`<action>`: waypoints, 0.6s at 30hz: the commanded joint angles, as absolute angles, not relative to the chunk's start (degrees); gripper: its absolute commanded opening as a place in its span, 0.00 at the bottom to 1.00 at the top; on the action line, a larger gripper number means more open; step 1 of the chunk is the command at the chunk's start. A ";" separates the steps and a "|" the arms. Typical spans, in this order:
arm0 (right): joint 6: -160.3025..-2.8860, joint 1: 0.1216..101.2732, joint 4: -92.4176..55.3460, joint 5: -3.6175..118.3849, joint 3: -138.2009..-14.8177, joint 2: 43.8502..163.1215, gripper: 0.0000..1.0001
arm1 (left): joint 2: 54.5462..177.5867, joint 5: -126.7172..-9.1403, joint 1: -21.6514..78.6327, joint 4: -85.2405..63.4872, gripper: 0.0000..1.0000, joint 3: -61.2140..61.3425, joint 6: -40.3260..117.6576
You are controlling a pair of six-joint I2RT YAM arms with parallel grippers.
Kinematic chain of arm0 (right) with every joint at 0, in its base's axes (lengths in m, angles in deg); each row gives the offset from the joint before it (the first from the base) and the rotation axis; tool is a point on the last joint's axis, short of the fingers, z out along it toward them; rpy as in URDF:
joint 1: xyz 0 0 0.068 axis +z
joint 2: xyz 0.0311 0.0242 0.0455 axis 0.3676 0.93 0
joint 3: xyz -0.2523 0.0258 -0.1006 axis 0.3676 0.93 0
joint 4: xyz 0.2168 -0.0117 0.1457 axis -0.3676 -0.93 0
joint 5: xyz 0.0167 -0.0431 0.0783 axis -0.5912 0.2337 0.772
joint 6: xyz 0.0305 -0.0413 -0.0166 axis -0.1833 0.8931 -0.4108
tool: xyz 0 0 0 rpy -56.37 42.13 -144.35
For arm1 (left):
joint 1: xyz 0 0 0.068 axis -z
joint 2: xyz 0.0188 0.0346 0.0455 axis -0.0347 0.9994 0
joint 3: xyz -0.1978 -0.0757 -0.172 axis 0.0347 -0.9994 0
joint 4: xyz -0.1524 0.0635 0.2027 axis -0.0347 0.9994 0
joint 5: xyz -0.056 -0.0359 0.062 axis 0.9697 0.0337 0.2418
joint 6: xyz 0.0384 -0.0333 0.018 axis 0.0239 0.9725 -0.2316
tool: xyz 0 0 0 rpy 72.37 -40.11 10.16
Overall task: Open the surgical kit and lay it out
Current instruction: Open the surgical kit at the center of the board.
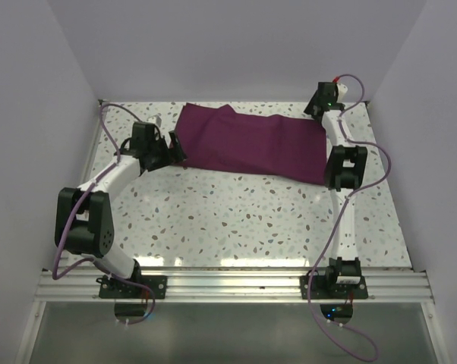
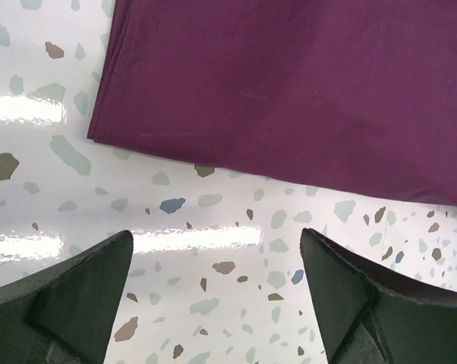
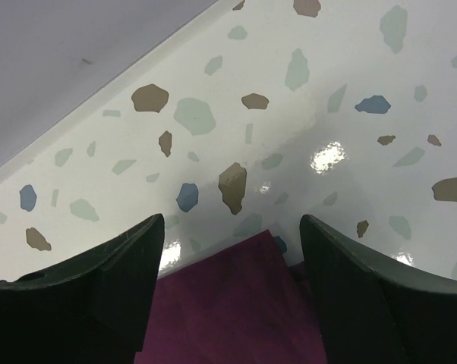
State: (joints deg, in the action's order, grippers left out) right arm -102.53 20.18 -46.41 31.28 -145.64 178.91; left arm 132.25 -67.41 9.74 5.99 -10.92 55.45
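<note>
The surgical kit shows as a folded dark purple cloth [image 1: 251, 144] lying flat across the far middle of the speckled table; anything inside it is hidden. My left gripper [image 1: 175, 149] is raised at the cloth's left end, open. In the left wrist view its fingers [image 2: 77, 296] stand wide apart over bare table, a short way from the cloth's edge [image 2: 289, 91]. My right gripper [image 1: 317, 108] is over the cloth's far right corner. In the right wrist view that corner [image 3: 244, 303] lies between the spread jaws of the right gripper [image 3: 230, 227], which is open, with no finger touching it.
White walls close in the table on the left, back and right; the back wall's foot [image 3: 99, 91] runs just beyond the right gripper. A metal rail [image 1: 236, 284] carries both arm bases at the near edge. Purple cables [image 1: 365, 182] loop beside each arm.
</note>
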 commanded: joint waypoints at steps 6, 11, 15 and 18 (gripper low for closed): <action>-104.92 21.13 -47.12 32.51 -146.51 180.43 0.68 | 132.24 -68.19 9.81 6.70 0.96 -11.37 54.68; -105.28 22.71 -48.44 33.31 -144.85 179.47 0.60 | 132.07 -68.45 9.81 6.52 0.96 -11.81 54.77; -105.10 23.42 -48.62 32.78 -141.69 177.72 0.58 | 131.98 -68.28 9.81 6.17 0.96 -12.34 55.04; -104.84 23.50 -49.22 32.17 -140.62 176.66 0.55 | 131.89 -68.19 9.81 5.99 0.96 -12.69 55.21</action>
